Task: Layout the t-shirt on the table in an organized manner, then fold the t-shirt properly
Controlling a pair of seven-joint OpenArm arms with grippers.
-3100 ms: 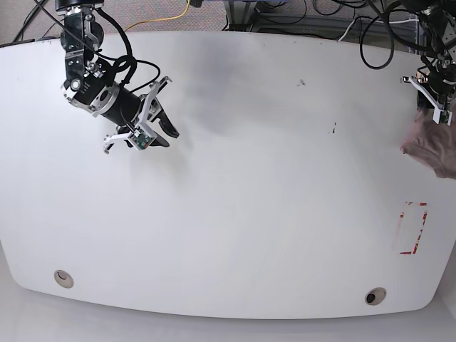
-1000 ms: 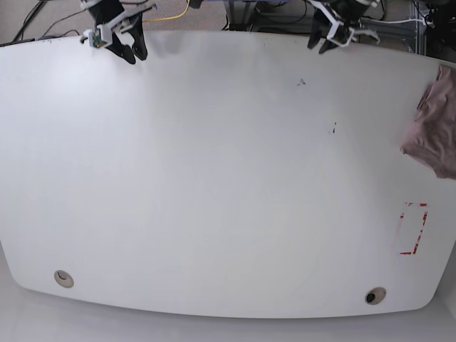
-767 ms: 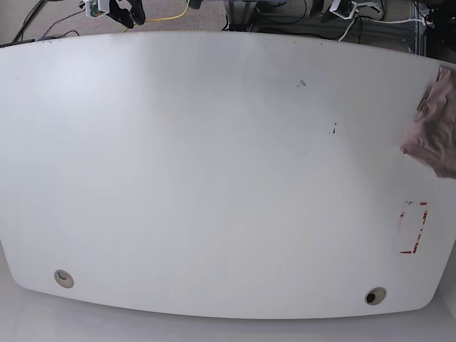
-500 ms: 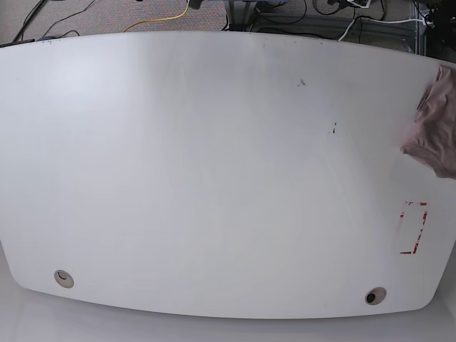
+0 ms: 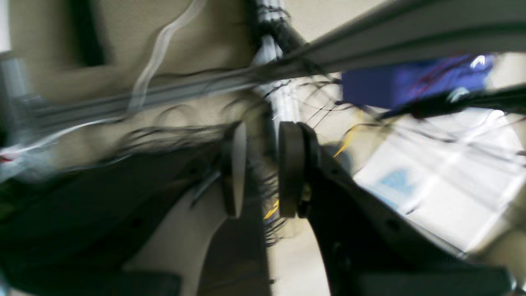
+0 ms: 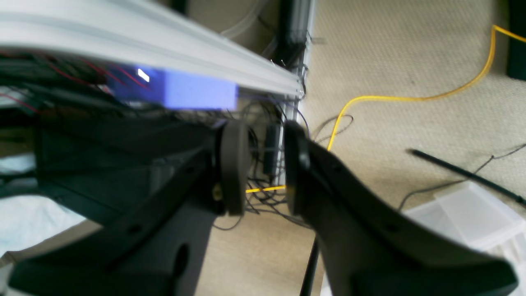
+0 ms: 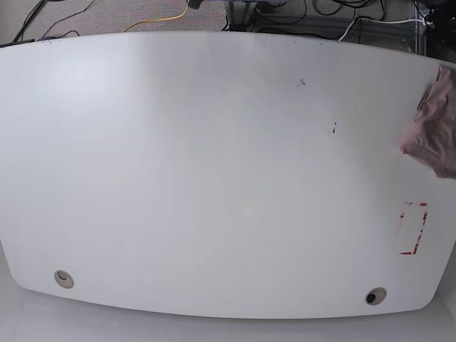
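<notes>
Base view, near to far: the table [image 7: 214, 178] carries two round holes [image 7: 375, 296] at its near edge and a red rectangular mark [image 7: 413, 228] at 4 o'clock. The t-shirt [image 7: 434, 125] lies bunched at 3 o'clock, partly cut off by the frame. Wrist views: the left gripper [image 5: 263, 168] and right gripper [image 6: 265, 162] each show jaws slightly apart, empty, over carpet with a yellow cable [image 6: 411, 98]. A clear plastic bin [image 6: 464, 213] shows no discernible contents.

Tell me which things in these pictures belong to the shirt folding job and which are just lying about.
Belongs to the job:
- t-shirt, bunched at the table's edge
- table
- left gripper and right gripper, both empty, fingers apart

Just lying about:
- yellow cable on the carpet
- clear plastic bin
- red rectangular mark
</notes>
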